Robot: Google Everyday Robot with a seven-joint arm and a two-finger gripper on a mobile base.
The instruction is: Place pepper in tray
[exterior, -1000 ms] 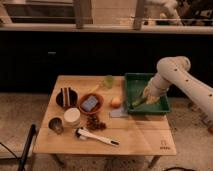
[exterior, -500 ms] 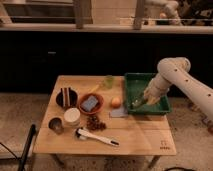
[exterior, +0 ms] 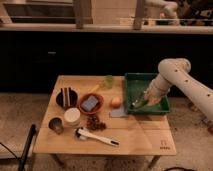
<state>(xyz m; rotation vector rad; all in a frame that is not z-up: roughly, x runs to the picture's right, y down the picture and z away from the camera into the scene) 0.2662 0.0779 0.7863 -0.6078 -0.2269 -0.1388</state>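
The dark green tray (exterior: 150,76) sits on the right side of the wooden table (exterior: 135,135). My white arm comes in from the right and bends down over it. My gripper (exterior: 140,103) is over the front left part of the tray, well above the tray floor. The green pepper is held between my gripper fingers.
Left of the tray are a round orange fruit (exterior: 116,101), a pale green cup (exterior: 108,81) and a reddish-brown bowl (exterior: 91,103). Further left stand a dark bowl (exterior: 66,96), a white tub (exterior: 72,116) and a metal cup (exterior: 56,125). A white-handled tool (exterior: 97,136) lies near the front.
My gripper has shifted slightly left and down over the tray. Nothing else on the table has moved.
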